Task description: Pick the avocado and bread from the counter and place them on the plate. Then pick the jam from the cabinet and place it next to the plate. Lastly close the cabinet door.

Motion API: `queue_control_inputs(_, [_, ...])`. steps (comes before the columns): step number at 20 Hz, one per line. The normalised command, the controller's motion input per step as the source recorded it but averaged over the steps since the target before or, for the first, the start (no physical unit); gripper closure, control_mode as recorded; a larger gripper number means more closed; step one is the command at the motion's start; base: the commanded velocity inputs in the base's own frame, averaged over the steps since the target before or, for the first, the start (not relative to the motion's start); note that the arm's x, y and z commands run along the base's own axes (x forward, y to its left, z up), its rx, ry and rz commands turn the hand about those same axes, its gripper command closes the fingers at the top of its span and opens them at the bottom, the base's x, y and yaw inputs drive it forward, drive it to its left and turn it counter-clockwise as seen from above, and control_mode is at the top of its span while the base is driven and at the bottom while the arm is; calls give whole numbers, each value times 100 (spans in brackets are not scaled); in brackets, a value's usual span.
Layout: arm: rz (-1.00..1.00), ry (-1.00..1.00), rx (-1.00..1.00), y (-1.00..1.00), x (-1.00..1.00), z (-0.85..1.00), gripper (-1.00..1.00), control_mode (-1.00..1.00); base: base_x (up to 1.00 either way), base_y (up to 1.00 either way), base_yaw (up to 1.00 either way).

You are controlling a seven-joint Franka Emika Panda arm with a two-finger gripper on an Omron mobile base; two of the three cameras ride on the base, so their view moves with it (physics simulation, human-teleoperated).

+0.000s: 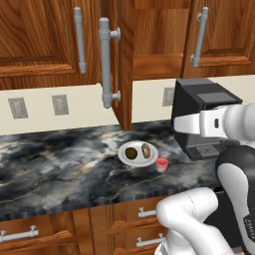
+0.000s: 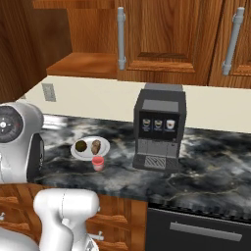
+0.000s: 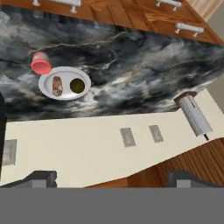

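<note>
The white plate lies on the dark marble counter. On it rest the round dark avocado and the oblong brown bread. The red-lidded jam stands on the counter just beside the plate. The cabinet door hangs open, its grey bar handle facing out. My gripper is open with nothing between its fingers, raised above the counter and to the right of the door.
A black coffee machine stands on the counter right of the plate, right behind my hand. The cabinet's wooden shelf is bare. Wall outlets sit on the cream backsplash. Closed wall cupboards flank the open one.
</note>
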Motion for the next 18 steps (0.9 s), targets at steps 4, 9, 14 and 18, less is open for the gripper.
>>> queue_control_inputs(4, [-3, -8, -10, 2, -6, 0, -100, -100, 0, 0, 0])
queue_control_inputs(9, [1, -20, -16, 23, -30, 0, -100, -100, 0, 0, 0])
queue_control_inputs(14, [3, -12, -31, 58, -17, 0, -100, -100, 0, 0, 0])
queue_control_inputs(18, [4, -9, -49, 76, -3, 0, -100, -100, 0, 0, 0])
